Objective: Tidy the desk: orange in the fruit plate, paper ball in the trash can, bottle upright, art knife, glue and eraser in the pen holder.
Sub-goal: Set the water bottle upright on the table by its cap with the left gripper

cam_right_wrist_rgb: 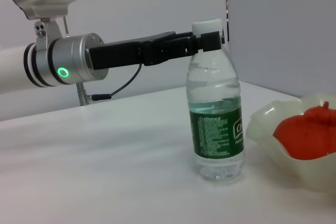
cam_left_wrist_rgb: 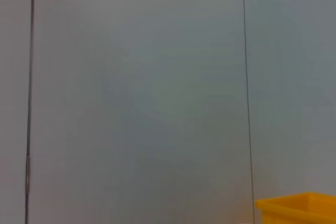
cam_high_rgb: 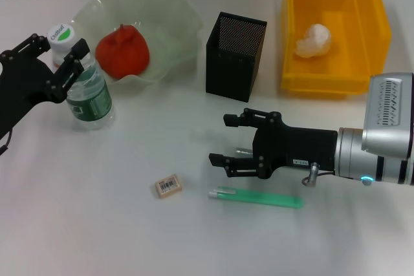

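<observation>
— Where did you have the left gripper [cam_high_rgb: 66, 58] at that moment?

— You had it at the bottle [cam_high_rgb: 83, 77], up at the neck just under the cap, one finger on either side. The far-off view from the right wrist showed the black fingers [cam_right_wrist_rgb: 209, 41] clamped on the neck while the bottle stood upright on the desk [cam_high_rgb: 97, 224], just beside the fruit plate [cam_high_rgb: 174, 24].

— And the orange?

— It lay inside the fruit plate — your orange [cam_high_rgb: 123, 50] sat toward the plate's left half, close to the bottle.

— What about the right gripper?

— Your right gripper [cam_high_rgb: 228, 139] hung over the middle of the desk with its fingers spread apart, gripping nothing. Just beside it, nearer the robot, lay a green art knife [cam_high_rgb: 255, 196] flat on the desk. The eraser [cam_high_rgb: 168, 186] lay to the knife's left, apart from it, barcode label up.

— The bins?

— The pen holder [cam_high_rgb: 235, 56] stood upright between the fruit plate and the trash can [cam_high_rgb: 333, 75], and a crumpled paper ball [cam_high_rgb: 315, 41] rested inside the trash can. Whether anything sat in the pen holder, I couldn't tell.
</observation>
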`<state>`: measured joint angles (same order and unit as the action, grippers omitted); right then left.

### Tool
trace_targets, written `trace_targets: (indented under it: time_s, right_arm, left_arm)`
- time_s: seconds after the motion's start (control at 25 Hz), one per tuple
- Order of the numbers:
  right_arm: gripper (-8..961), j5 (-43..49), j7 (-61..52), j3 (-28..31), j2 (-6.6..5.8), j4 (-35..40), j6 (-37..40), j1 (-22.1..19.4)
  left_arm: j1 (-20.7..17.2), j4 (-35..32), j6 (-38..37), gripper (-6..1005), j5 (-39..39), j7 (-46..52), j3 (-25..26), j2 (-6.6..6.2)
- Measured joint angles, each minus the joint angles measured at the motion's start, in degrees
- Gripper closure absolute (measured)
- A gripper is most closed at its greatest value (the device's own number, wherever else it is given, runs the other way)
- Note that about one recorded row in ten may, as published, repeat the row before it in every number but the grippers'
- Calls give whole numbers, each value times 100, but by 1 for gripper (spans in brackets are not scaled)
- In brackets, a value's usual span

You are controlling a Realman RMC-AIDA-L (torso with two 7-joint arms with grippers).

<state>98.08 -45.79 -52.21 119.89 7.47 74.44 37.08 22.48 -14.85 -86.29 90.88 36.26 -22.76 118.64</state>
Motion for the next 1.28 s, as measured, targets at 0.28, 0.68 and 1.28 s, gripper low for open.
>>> trace_targets:
  time_s: [0.28, 0.68, 1.28]
  right_arm:
    - [129, 0, 0, 0, 0, 0, 0, 0]
    - [130, 0, 0, 0, 0, 0, -7, 0]
    - [130, 0, 0, 0, 0, 0, -53, 0]
  left_arm:
    - [-7, 0, 5, 525, 0, -6, 0, -8]
    - [-4, -23, 18, 512, 1, -6, -1, -11]
    - [0, -32, 62, 491, -111, -5, 15, -17]
